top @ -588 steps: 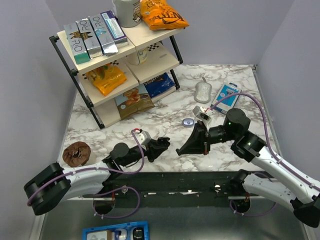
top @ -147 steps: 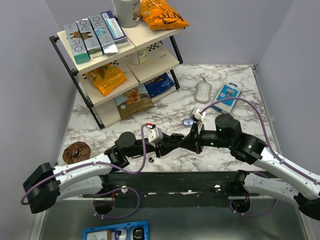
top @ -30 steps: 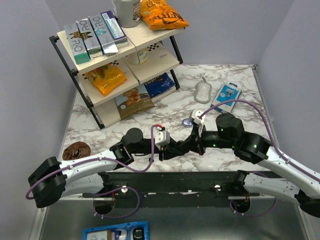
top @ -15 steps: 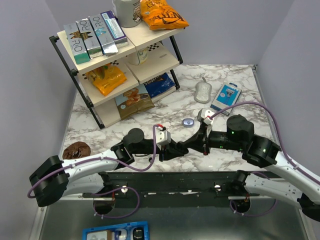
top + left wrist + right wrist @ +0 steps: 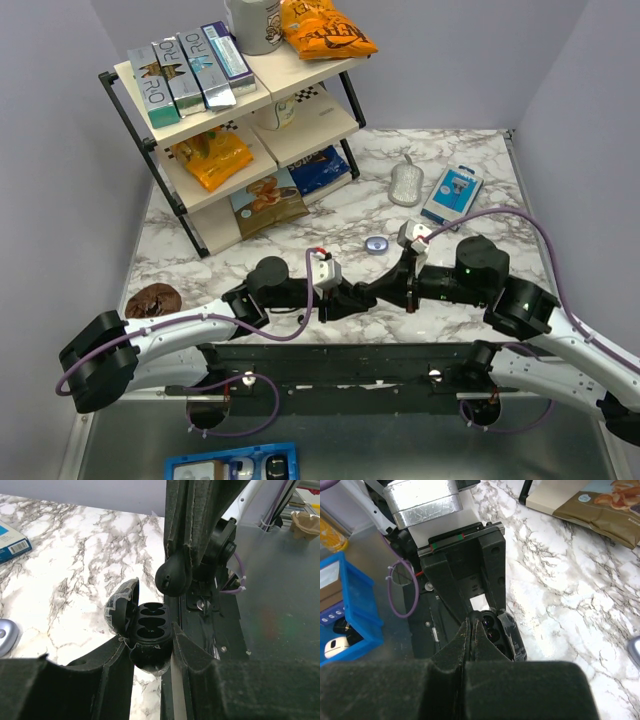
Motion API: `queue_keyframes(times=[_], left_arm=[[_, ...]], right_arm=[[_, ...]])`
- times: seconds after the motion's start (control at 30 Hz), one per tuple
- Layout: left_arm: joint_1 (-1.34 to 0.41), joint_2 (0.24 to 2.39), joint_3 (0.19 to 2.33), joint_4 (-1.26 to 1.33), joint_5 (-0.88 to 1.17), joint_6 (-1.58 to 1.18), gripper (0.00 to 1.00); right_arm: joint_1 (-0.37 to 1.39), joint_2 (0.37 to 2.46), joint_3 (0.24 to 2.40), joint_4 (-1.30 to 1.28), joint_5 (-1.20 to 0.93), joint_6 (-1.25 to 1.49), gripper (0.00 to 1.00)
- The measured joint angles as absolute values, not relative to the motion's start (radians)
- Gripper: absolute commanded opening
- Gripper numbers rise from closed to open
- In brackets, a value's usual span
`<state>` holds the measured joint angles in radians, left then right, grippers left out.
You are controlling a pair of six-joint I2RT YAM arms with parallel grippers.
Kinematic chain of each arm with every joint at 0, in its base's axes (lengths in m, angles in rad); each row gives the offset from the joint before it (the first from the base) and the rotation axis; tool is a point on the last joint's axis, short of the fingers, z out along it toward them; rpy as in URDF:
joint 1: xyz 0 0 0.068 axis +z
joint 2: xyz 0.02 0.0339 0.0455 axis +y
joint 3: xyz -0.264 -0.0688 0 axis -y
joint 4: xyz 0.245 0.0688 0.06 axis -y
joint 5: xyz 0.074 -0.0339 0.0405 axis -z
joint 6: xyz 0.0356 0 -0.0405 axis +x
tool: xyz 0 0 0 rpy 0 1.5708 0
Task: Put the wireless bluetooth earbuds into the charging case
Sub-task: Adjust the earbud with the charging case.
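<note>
Left pincer (image 5: 150,652) clamping open charging case (image 5: 150,625), hidden overhead

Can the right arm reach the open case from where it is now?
Likely yes. The left jaws hold the case, lid open, wells exposed; the right jaws, shut on an earbud, hang just above with nothing between.

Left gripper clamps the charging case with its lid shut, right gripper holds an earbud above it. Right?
Not quite. The charging case has its lid open, swung back with the sockets showing, as the left wrist view shows. The rest stands: the left gripper clamps the case and the right gripper holds an earbud above it.
</note>
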<state>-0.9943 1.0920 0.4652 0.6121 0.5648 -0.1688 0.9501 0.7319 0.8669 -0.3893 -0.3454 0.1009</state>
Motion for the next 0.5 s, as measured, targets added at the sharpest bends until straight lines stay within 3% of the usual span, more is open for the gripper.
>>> queue_keyframes(times=[0.5], left_arm=[[-0.994,1.087,0.465,0.658,0.558,-0.189,0.0]], right_arm=[[0.95,0.702,0.823,-0.322,-0.346,0.12,0.01]])
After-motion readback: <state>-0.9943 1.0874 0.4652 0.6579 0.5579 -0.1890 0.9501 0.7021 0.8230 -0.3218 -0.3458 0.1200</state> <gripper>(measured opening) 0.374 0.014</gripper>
